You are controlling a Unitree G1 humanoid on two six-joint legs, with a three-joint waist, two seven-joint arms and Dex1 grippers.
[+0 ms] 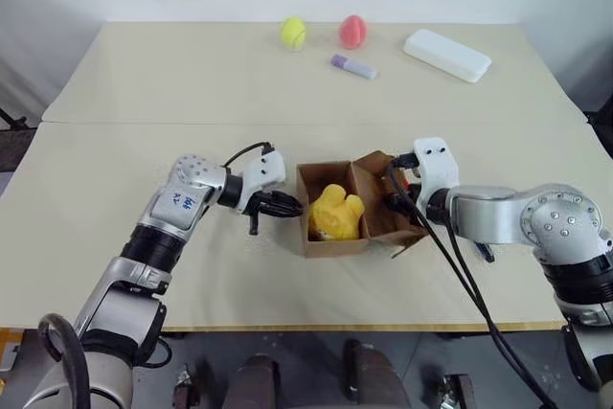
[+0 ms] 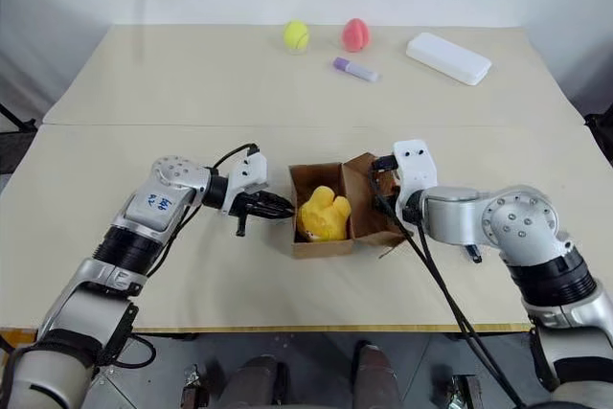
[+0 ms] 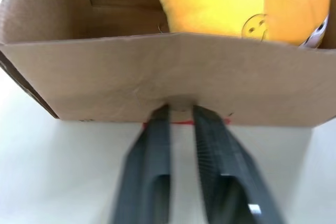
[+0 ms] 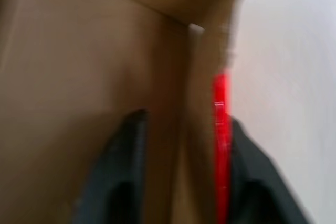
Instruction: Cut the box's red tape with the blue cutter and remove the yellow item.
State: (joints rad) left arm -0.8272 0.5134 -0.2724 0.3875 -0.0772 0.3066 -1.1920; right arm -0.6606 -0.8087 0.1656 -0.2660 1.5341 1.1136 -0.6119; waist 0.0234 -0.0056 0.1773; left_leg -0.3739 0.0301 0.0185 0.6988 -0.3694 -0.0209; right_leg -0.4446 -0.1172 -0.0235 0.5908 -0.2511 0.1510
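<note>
Box (image 1: 335,222) sits open mid-table, yellow item (image 1: 335,214) inside. Left tool (image 3: 181,114) slightly parted at its wall, right tool (image 4: 181,129) straddles the taped flap (red tape (image 4: 220,129)). Steady the carton, then lift gently.

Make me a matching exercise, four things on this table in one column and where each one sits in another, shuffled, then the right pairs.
Things:
1. yellow item
2. white case
3. lilac tube
4. pink ball

Places:
A. far right of the table
B. inside the open box
C. far edge, beside the yellow-green ball
D. lying just nearer than the two balls

Pairs: 1-B, 2-A, 3-D, 4-C
</note>
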